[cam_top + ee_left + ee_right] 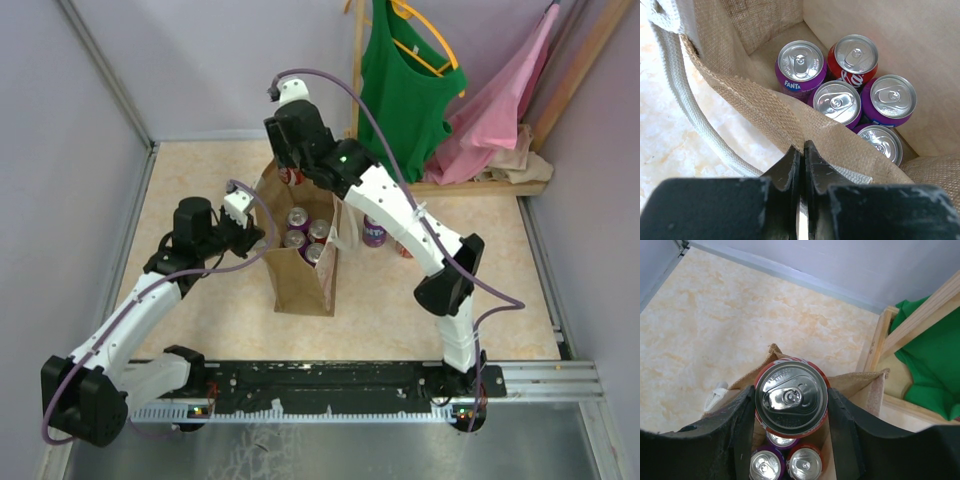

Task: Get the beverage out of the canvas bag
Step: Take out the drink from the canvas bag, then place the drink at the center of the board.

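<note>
**A Pale-Walled Cell with a Clothes Rack in the Far Corner**

Plain lilac-grey walls close in the left, far and right sides, and metal strips run down the corners and along the base. The tabletop is a cream surface marbled with faint orange veins. At the far right stands a light wooden rack. A green sleeveless top hangs on it from a yellow hanger, with a pink garment beside it and a beige cloth bunched below. Along the near edge lies a grey metal sheet. The light is soft and even, with only faint shadows.
</note>
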You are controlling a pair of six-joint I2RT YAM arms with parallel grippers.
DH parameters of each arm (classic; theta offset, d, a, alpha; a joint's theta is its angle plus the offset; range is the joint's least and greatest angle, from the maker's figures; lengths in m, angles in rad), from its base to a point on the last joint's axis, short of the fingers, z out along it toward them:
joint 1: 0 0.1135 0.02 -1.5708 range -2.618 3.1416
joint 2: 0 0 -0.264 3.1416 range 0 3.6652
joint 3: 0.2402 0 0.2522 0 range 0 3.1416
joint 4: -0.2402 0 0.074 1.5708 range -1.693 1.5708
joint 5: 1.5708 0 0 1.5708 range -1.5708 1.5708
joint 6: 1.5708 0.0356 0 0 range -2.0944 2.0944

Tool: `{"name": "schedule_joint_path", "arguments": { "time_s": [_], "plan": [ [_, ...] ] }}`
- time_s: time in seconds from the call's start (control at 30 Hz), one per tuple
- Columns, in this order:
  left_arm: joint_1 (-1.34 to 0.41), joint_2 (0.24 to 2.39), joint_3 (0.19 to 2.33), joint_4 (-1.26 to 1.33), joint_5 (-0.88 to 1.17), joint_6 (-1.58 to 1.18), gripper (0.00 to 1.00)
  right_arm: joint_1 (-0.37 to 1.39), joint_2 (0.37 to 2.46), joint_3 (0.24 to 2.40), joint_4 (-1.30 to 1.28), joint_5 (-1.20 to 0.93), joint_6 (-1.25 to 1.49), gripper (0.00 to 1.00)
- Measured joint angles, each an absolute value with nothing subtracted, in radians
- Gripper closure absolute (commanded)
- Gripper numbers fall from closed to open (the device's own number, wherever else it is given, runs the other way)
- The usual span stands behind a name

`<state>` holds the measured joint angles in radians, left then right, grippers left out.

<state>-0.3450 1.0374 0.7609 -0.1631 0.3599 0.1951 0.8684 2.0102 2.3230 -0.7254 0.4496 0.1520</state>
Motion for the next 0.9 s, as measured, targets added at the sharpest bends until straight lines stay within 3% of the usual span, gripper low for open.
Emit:
{"name": "schedule_joint_path", "arguments": {
  "time_s": [0.37, 0.63, 0.9],
  "plan": [
    [-0.345, 1.037, 0.760, -0.160, 0.361, 0.195, 0.91, 0.874, 1.729, 2.094, -0.553, 0.622, 0.052, 1.00],
    [-0.345, 1.037, 0.760, -0.160, 0.369, 0.195, 0.90, 0.873, 1.516, 1.953, -0.385, 0.862, -0.054, 1.00],
    [-0.345, 1.037, 0.760, -0.157, 0.383, 0.196, 0.90, 0.791, 1.395, 1.727, -0.448, 1.027, 0.020, 1.00]
  ]
}}
